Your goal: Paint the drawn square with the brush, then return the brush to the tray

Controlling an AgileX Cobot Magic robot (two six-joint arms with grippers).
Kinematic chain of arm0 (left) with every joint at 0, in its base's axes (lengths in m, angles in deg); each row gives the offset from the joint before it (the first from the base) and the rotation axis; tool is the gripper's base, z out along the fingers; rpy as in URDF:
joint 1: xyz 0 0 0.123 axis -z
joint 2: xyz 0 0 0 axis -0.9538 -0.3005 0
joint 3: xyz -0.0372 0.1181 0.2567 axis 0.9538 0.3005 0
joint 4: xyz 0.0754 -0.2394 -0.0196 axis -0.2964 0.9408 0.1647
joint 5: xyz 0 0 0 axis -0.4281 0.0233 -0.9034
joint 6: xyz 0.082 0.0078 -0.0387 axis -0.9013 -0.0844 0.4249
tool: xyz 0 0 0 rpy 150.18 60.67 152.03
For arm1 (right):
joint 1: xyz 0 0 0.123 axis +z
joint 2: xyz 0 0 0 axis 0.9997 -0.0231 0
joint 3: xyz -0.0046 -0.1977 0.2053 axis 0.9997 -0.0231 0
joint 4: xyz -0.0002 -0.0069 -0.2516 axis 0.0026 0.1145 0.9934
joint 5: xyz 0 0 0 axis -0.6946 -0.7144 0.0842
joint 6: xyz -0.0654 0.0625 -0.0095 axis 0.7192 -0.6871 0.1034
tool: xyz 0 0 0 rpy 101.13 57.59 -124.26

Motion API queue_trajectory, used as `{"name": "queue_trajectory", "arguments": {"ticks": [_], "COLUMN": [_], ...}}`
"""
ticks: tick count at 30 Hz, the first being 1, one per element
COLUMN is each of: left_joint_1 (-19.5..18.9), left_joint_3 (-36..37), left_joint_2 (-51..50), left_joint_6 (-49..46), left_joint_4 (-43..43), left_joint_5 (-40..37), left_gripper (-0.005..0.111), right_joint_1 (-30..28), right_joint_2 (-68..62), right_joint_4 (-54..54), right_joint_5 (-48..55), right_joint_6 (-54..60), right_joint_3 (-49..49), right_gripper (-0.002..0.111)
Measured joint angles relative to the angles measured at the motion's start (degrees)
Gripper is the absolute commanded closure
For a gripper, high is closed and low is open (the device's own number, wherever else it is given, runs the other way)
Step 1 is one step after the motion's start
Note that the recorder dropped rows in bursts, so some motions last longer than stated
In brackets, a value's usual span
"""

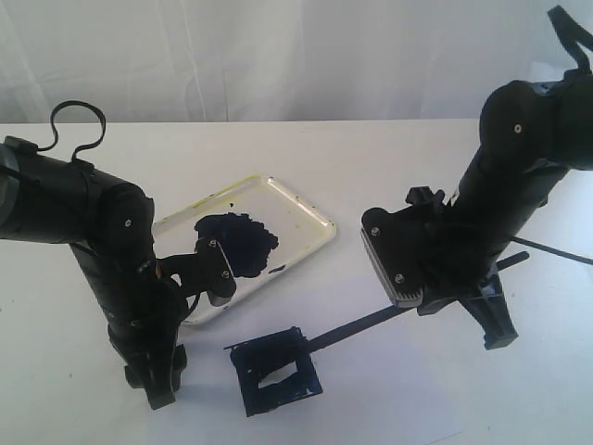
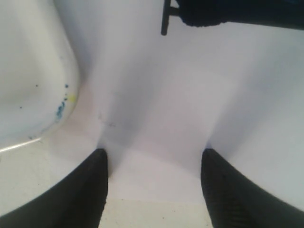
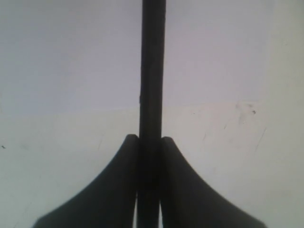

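Now the right hand (image 1: 482, 295) is gripping the brush (image 1: 371, 323). In the right wrist view its two fingers (image 3: 118, 180) are pressing on the brush (image 3: 153, 71) from both sides, and the thin black stick is running straight out past them. The brush is lying low and slanting over the white bench (image 1: 371, 167). Its dark tip is reaching in past the right edge of the square (image 1: 264, 363).

The square is sitting on the bench just in front of the tray (image 1: 310, 222), tilted a little. Most of it is looking dark with paint, but a small white patch is showing in the middle.

The tray is lying between the two arms, nearer the left one. A big dark paint blob (image 1: 236, 241) is sitting inside it, and part of the left arm is hanging over its near edge.

The left hand (image 1: 156, 385) is pointing down at the bench beside the tray's near left corner. In the left wrist view the left hand (image 2: 153, 153) is standing wide apart and holding nothing, with the tray's round corner (image 2: 33, 71) just to one side.
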Motion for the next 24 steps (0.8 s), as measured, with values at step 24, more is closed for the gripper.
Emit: {"name": "queue_trajectory", "arguments": {"ticks": [24], "left_joint_1": [0.0], "left_joint_3": [0.0], "left_joint_2": [0.0], "left_joint_6": [0.0], "left_joint_4": [0.0], "left_joint_5": [0.0], "left_gripper": [0.045], "right_joint_1": [0.0], "right_joint_2": [-0.1], "right_joint_4": [2.6], "right_joint_5": [0.7], "right_joint_6": [-2.6], "right_joint_3": [0.0], "right_gripper": [0.108]}}
